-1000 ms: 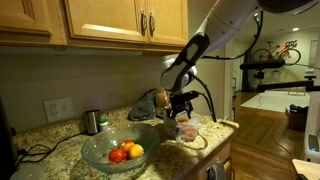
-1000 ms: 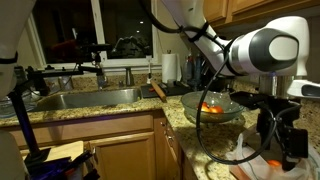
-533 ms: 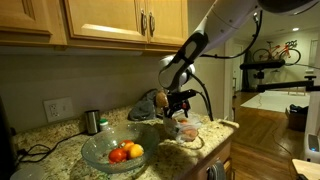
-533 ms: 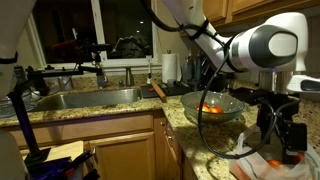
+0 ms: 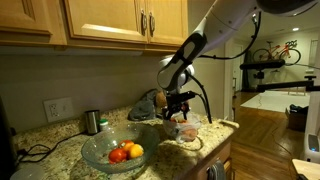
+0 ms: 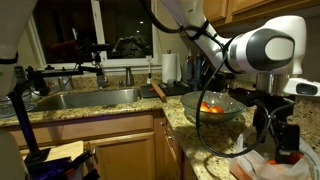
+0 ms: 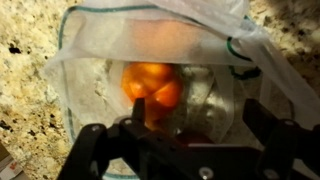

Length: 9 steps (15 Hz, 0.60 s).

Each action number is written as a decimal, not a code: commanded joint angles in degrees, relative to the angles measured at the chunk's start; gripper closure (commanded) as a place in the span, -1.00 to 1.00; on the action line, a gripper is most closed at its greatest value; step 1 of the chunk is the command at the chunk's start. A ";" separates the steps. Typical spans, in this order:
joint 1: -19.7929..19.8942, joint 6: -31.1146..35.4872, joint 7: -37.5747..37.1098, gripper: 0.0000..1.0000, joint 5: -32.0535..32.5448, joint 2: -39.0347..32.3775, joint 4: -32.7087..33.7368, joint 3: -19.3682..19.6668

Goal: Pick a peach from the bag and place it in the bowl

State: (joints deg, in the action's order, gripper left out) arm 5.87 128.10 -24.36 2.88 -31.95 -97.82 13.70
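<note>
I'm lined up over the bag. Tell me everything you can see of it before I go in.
In the wrist view the bag is a thin, pale, wrinkled sack, partly see-through, with a dark green line along its rim. It lies on the speckled granite counter with its mouth open toward the camera. What look like orange bell peppers sit pressed together deep inside against its wall; how many is unclear. The gripper hangs open above the mouth, apparently not touching it.

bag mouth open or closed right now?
Open. In the wrist view the bag gapes wide, with orange produce visible inside. The gripper hangs over the opening, jaws spread and empty.
</note>
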 commanded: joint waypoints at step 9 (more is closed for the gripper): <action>1.12 -2.22 0.93 -1.00 -0.32 0.33 0.06 0.02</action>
State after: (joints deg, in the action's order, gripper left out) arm 6.29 127.40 -24.28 2.88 -32.18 -97.82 13.81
